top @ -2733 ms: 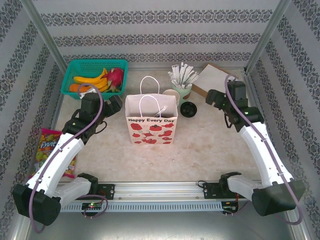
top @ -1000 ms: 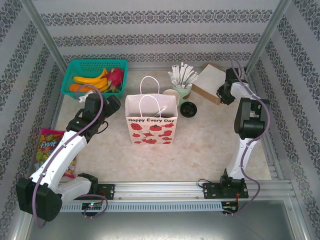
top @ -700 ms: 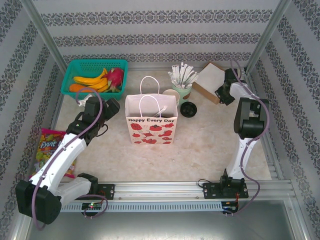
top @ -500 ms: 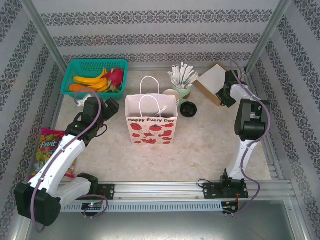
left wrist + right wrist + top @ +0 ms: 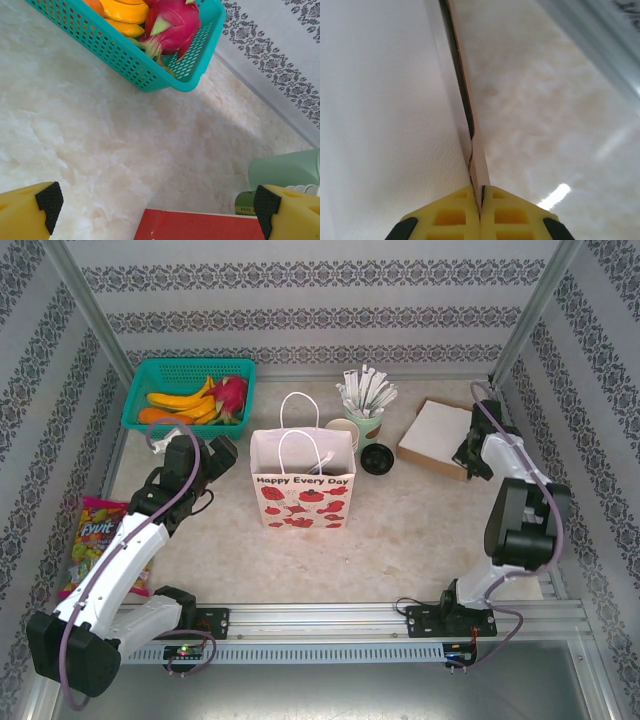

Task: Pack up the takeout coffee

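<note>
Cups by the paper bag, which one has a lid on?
The short cup with the black lid, just right of the paper bag. The cream-lined stack and the green cup holding white-wrapped sticks have none.

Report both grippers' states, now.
Left gripper: open, empty.
Right gripper: shut on the edge of the white-topped cardboard box.

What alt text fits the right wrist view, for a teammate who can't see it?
The right gripper, yellow-fingered, is shut on the thin brown edge of a white-topped cardboard box that spreads across the left. Cream marble tabletop lies to the right, a metal frame rail crossing the upper right corner.
</note>
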Robot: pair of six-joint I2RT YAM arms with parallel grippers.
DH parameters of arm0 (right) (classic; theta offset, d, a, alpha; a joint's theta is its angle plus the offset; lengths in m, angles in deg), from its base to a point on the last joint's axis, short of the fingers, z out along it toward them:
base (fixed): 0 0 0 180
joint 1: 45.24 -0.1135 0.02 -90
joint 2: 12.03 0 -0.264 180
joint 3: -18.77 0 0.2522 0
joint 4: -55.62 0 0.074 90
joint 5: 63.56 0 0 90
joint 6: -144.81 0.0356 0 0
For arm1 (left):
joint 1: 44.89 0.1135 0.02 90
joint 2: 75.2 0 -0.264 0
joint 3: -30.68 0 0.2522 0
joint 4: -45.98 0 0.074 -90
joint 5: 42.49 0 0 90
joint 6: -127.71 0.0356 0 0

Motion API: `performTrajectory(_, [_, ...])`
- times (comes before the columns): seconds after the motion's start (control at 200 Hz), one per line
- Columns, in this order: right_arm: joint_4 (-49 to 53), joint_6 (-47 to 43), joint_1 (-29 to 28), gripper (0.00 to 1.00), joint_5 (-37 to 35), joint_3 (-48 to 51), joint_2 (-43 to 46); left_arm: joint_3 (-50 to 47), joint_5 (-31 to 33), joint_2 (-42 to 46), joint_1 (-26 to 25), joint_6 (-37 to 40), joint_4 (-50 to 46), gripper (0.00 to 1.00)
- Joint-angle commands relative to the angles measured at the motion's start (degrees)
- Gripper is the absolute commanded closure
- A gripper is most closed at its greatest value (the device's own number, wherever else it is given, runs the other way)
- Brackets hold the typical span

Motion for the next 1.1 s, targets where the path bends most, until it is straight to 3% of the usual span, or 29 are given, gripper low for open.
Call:
performTrajectory(0.0, [4.12, -6.83, 1.01, 1.00, -3.59, 4.22, 8.17, -0.45, 0.94, 0.87, 0.71, 1.54, 2.45, 0.00])
performTrajectory(0.145, [7.86, -10.61, 1.17, 1.00, 0.31, 11.32, 18.19, -1.35, 0.67, 1.84, 0.66, 2.93, 3.89, 0.00])
performTrajectory(0.505, [24.65, -3.02, -0.22, 1.00, 11.41, 16.69, 33.30, -1.08, -2.91, 1.54, 0.73, 5.73, 3.36, 0.00])
performTrajectory(0.634, [31.19, -0.22, -2.11, 1.00, 8.70, 17.12, 37.21, -1.63, -2.54, 2.06, 0.71, 5.23, 2.89, 0.00])
performTrajectory(0.879, [38.57, 1.46, -6.72, 1.00, 8.08, 14.67, 35.64, -1.66, -2.27, 2.21, 0.66, 5.09, 2.72, 0.00])
performTrajectory(1.099, [39.25, -0.62, -13.54, 1.00, 8.40, 13.98, 34.56, -1.75, -1.85, 2.58, 0.70, 5.29, 2.29, 0.00])
